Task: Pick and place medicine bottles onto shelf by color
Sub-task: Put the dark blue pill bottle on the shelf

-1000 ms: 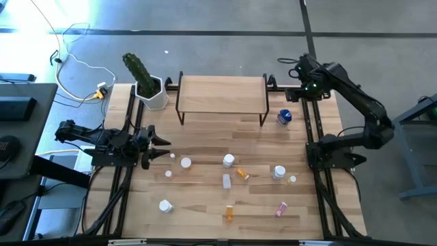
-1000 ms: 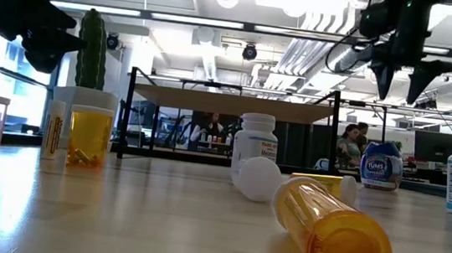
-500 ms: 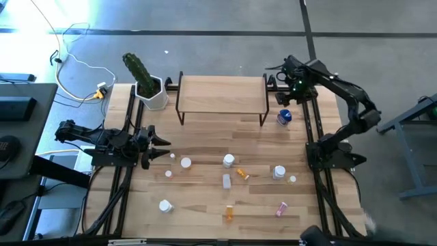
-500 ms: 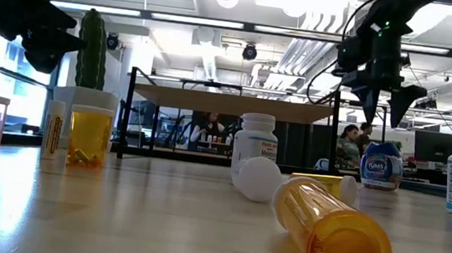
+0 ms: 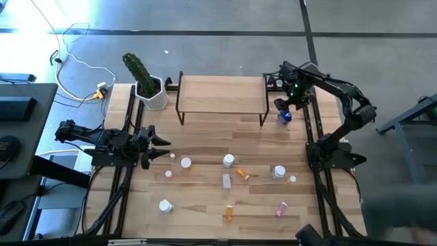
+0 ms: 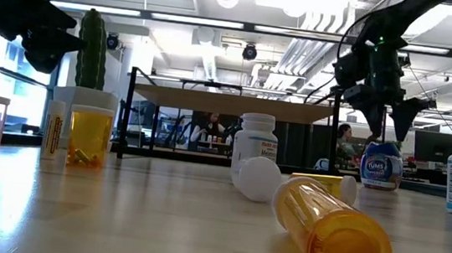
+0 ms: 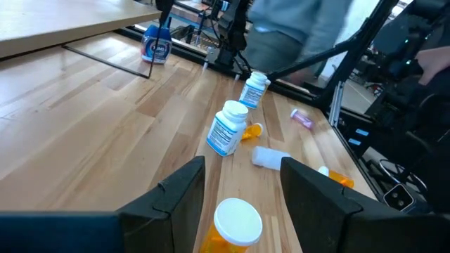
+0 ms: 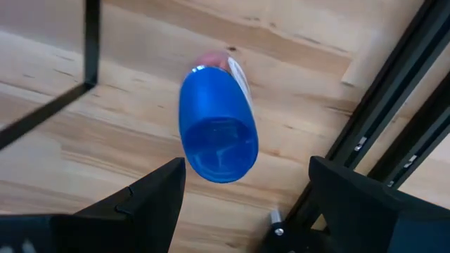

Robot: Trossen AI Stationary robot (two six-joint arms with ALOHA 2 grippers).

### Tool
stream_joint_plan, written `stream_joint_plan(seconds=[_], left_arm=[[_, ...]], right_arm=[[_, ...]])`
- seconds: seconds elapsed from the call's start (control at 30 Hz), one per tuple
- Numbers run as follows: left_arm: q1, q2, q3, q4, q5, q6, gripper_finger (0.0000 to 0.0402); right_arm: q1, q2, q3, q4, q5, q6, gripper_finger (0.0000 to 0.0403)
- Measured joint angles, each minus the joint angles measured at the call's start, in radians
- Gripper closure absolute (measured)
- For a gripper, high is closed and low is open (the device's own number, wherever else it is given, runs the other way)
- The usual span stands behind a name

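Your right tool (image 5: pixel 285 104) hangs right over the blue bottle (image 5: pixel 284 117), with its fingers wide apart and holding nothing. The bottle stands upright on the desk (image 5: pixel 205 137), just beside the right legs of the shelf (image 5: pixel 222 92), so its cap points straight up at you. A second ago this tool was higher and farther out; now it has come in and down. Your left tool (image 5: pixel 160 149) waits half open at the left edge, far from this bottle.

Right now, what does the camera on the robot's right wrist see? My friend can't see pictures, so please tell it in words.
A blue bottle stands on the wooden table, seen from straight above, right between the right gripper's two open dark fingers. A thin black shelf leg rises nearby.
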Motion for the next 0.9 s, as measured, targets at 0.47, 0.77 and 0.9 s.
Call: stream_joint_plan(seconds=[0.47, 0.77, 0.9], left_arm=[[0.0, 0.0, 0.0, 0.0, 0.0, 0.0, 0.0225], [0.0, 0.0, 0.0, 0.0, -0.004, 0.0, 0.0225], [0.0, 0.0, 0.0, 0.0, -0.004, 0.0, 0.0225]], right_arm=[[0.061, -0.001, -0.063, 0.07, -0.007, -0.032, 0.0112], [0.077, 0.0, -0.065, 0.104, 0.022, -0.06, 0.0112], [0.063, 0.0, -0.065, 0.108, 0.029, -0.055, 0.0112]])
